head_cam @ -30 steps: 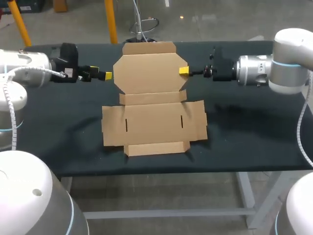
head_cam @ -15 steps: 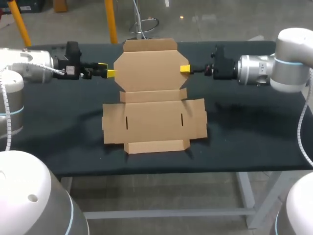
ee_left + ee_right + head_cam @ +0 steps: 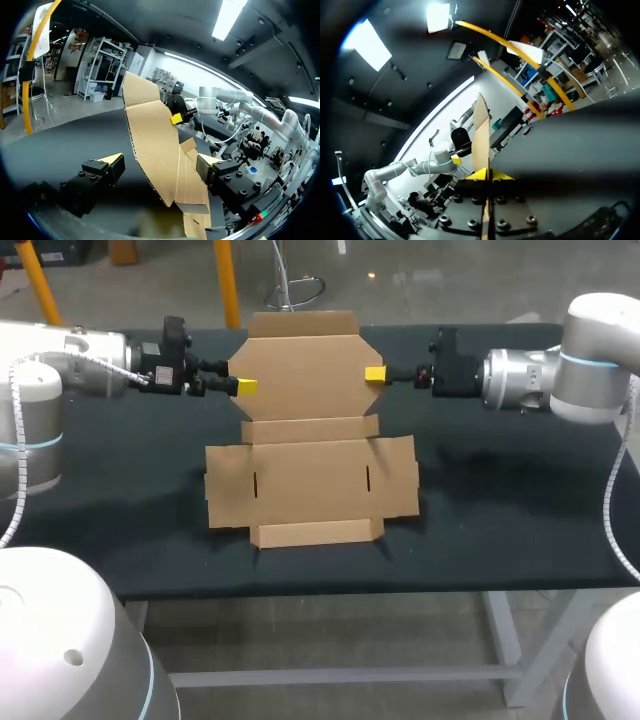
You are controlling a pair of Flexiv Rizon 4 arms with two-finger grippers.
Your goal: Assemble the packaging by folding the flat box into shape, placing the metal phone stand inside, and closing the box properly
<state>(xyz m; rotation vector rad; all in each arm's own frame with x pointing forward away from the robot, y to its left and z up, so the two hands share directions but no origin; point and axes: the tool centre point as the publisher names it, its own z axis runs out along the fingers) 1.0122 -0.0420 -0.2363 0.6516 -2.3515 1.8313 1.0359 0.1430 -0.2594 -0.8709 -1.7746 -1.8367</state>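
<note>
Box (image 3: pixel 310 480) lid at upper centre has tilted higher; left claw (image 3: pixel 244 387), fingers apart, moved in around its edge; right claw (image 3: pixel 375 374) clamps it.

Robotics lab, bench-top test cell. Two white industrial arms, left arm (image 3: pixel 60 360) and right arm (image 3: pixel 590 360), face each other across black-topped table (image 3: pixel 520 510) on grey metal legs. Coiled white cable (image 3: pixel 626 500) hangs behind right gripper (image 3: pixel 375 374), along its arm. More cabling trails back from left gripper (image 3: pixel 243 387). Flat box (image 3: pixel 310 480) of plain brown cardboard lies between grippers, rear flap upright.
</note>
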